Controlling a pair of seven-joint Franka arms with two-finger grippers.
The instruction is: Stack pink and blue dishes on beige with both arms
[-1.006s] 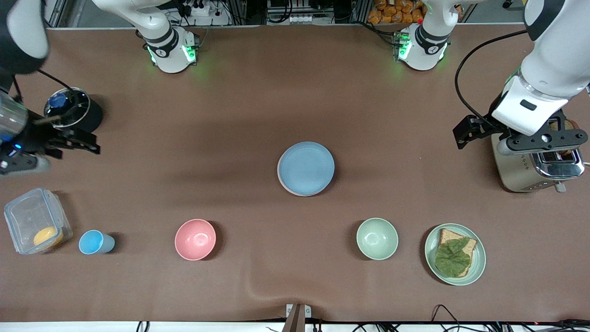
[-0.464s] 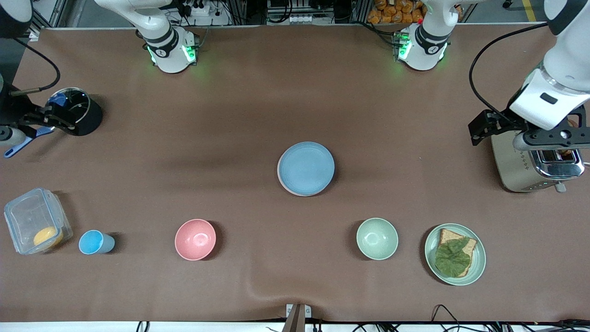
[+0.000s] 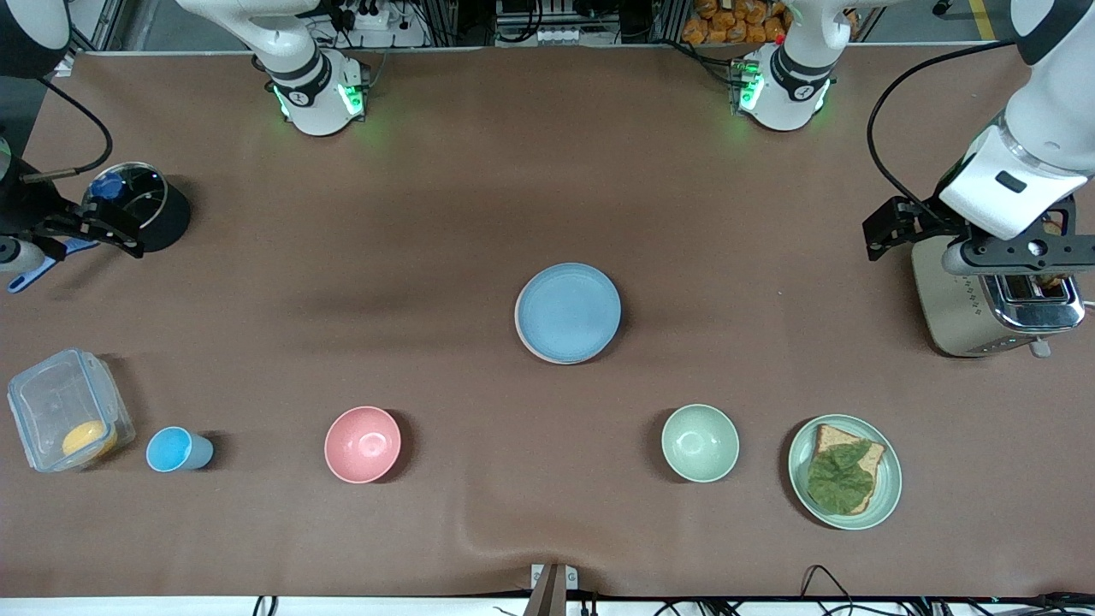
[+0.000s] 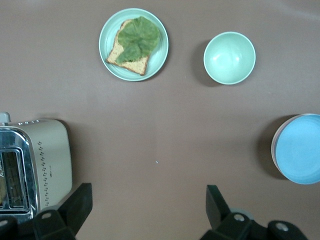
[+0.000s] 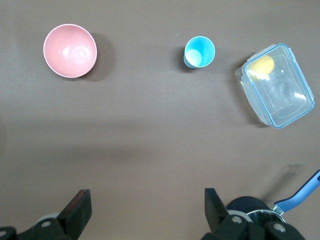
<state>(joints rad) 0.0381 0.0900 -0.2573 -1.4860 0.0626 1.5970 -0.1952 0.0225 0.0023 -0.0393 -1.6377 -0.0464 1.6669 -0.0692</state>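
The light blue plate (image 3: 568,311) lies in the middle of the table on top of a stack. A thin pale pink rim (image 3: 520,335) peeks out beneath it. The beige plate is hidden under them. The left wrist view shows the blue plate (image 4: 300,148) at its edge. My left gripper (image 4: 148,201) hangs open and empty over the toaster (image 3: 967,316) at the left arm's end. My right gripper (image 5: 147,206) is open and empty too, up beside the black pot (image 3: 145,210) at the right arm's end. Both grippers are well apart from the stack.
Nearer the front camera stand a pink bowl (image 3: 363,444), a small blue cup (image 3: 175,449), a clear container (image 3: 64,411) with a yellow item, a pale green bowl (image 3: 700,442) and a pale green plate (image 3: 894,483) with toast and a leaf.
The right arm has drawn back toward its end of the table, next to the pot. The left arm has shifted slightly over the toaster. The plates have not moved.
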